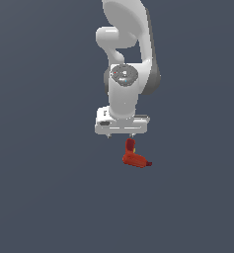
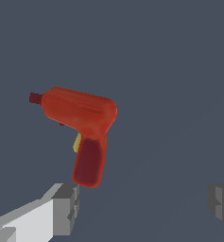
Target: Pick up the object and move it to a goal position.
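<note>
So the white Franka arm [image 1: 128, 59] comes down from the top of the exterior view, with its wrist pointing straight down and the white two-fingered gripper [image 1: 120, 134] held level above the plain dark grey floor [image 1: 39, 197]. In the wrist view the grey finger pads [image 2: 66, 208] sit far apart with nothing between them, so the hand is spread wide and isn't holding anything.

The small red L-shaped drill-like object [image 1: 134, 155] sits just below the gripper, a bit toward the exterior view's right. I can't tell whether the fingertips touch it. Its handle part, the one with the yellow patch [image 1: 132, 147], stands up toward the gripper. The body is the long axis, running roughly horizontal, and its dark nose tip [image 1: 149, 163] points to the exterior view's right and slightly down. In the wrist view the handle end is just beside one finger pad, not between the two.
</note>
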Available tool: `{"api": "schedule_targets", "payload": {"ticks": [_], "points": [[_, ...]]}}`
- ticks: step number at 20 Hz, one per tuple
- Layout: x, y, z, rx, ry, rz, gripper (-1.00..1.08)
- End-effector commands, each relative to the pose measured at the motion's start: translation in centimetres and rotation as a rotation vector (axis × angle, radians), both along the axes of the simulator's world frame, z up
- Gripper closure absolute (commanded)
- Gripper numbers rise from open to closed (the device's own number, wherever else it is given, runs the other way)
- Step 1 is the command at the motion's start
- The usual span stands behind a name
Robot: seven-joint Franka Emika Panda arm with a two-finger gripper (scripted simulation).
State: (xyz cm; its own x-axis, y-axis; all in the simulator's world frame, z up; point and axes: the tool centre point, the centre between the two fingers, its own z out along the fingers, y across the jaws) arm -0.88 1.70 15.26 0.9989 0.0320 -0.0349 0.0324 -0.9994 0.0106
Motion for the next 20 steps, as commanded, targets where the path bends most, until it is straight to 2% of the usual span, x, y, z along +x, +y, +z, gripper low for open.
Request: {"api": "schedule_targets", "payload": {"ticks": [1, 8, 20], "points": [[0.0, 0.0, 0.0, 0.000, 0.000, 0.000, -1.00], [0.4, 0.9, -0.1, 0.017, -0.006, -0.003, -1.00], [0.6, 1.0, -0.8, 0.011, -0.029, 0.000, -1.00]]}}
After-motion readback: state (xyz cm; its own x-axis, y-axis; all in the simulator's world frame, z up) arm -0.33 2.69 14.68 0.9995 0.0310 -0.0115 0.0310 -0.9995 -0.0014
